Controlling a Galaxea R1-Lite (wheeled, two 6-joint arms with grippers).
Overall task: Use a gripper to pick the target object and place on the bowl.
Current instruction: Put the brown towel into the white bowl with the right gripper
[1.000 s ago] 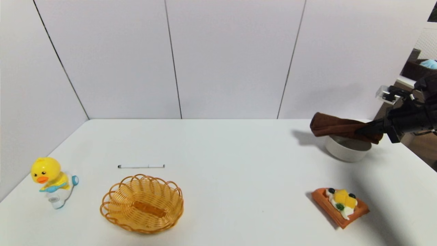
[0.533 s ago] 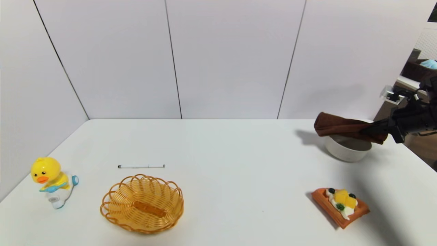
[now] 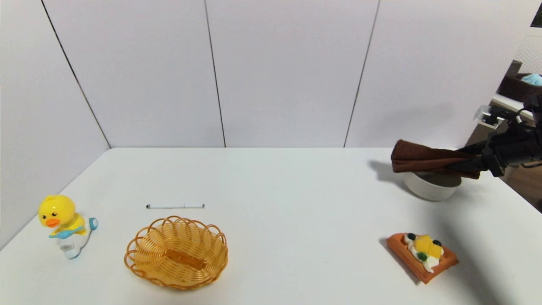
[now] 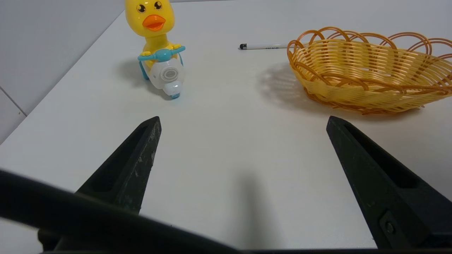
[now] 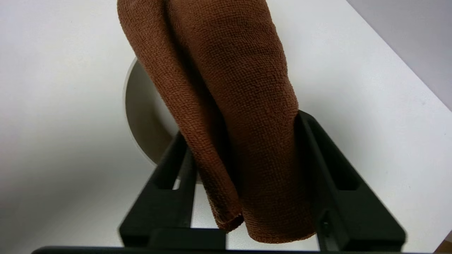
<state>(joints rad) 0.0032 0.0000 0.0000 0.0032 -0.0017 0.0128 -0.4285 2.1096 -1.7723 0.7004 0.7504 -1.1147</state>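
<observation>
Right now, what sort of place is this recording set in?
Probably a lab test bench, not a home: a bare white table boxed in by plain white panels, with unrelated props laid out, such as a toy duck, a basket and a pen.

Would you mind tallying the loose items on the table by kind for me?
Toys: 2, duck and waffle
Containers: 2, basket and bowl
Pens: 1
Towels: 1, across the bowl, being let go by the right gripper
Total: 6

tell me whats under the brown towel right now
The off-white bowl sits directly under the brown towel, which the right gripper is letting go across it. Part of the rim and inner wall shows; the towel covers the rest of the inside.
</observation>
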